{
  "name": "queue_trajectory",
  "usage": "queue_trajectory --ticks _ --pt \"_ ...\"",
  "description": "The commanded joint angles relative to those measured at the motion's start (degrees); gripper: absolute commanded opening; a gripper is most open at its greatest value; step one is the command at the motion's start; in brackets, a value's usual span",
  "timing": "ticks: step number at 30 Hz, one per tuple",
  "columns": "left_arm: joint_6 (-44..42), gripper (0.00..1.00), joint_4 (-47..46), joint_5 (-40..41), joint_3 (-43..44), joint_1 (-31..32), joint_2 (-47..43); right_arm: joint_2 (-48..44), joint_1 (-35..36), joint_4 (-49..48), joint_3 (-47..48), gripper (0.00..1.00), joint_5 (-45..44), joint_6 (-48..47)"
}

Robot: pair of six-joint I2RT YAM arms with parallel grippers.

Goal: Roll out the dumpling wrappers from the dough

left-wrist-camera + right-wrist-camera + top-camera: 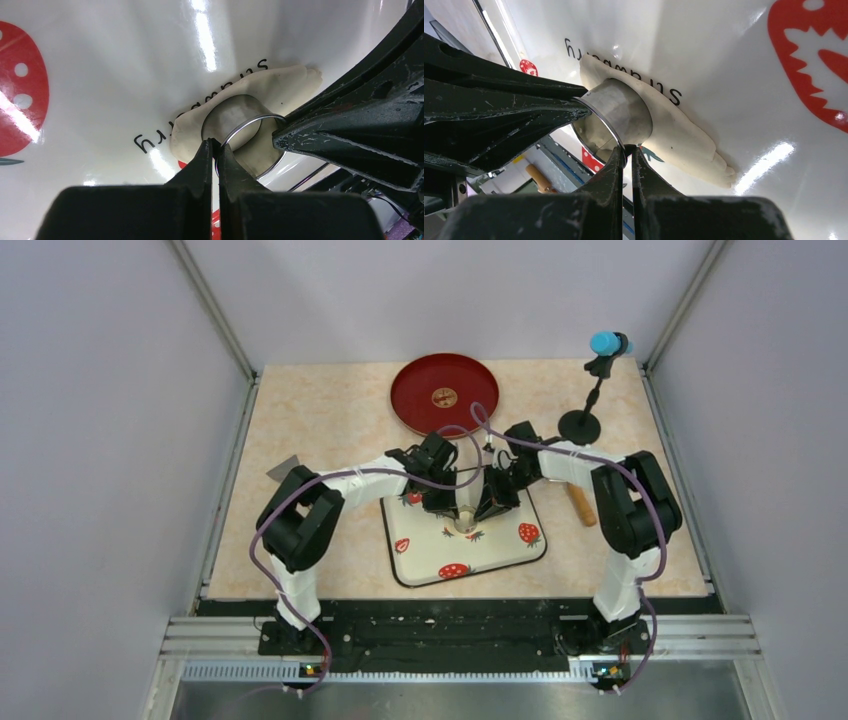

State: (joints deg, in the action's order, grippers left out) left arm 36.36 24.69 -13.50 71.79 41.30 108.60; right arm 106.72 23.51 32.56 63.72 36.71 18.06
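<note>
A round metal ring [235,112] on flat cream dough [285,82]
We clenched left gripper [215,145] and right gripper [625,150] on its rim, mid strawberry-printed tray [125,60].

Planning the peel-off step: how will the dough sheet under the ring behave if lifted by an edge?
Likely floppy: the dough lies thin and flat, following the strawberry tray, so it should drape and stretch. Probably tacky rather than slippery; it hugs the glossy surface, edges down. Tear risk seems highest where the metal ring stands on it.

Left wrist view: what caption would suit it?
The left gripper pinches the rim of a metal ring set on flattened dough on a strawberry tray.
</note>
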Motion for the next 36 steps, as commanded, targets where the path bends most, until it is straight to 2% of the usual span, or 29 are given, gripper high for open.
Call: queue_trajectory --ticks 1,9,31,36 --pt "3.7 0.00 0.9 -2.4 -4.7 1.0 4.4 5.3 3.2 7.8 -7.6 0.00 -15.3 -2.8" --pt "4.7 0.00 -0.5 -3.6 -6.5 1.1 5.2 5.5 4.3 7.0 -10.6 0.00 -18.1 -0.7" --pt "6.5 0.00 -1.0 -5.4 -7.6 1.1 8.5 13.9 4.7 6.5 -13.1 0.00 -21.6 -0.3" --pt "6.4 0.00 -0.7 -5.7 -7.0 1.1 9.1 13.0 4.6 6.4 -12.9 0.00 -22.7 -0.5"
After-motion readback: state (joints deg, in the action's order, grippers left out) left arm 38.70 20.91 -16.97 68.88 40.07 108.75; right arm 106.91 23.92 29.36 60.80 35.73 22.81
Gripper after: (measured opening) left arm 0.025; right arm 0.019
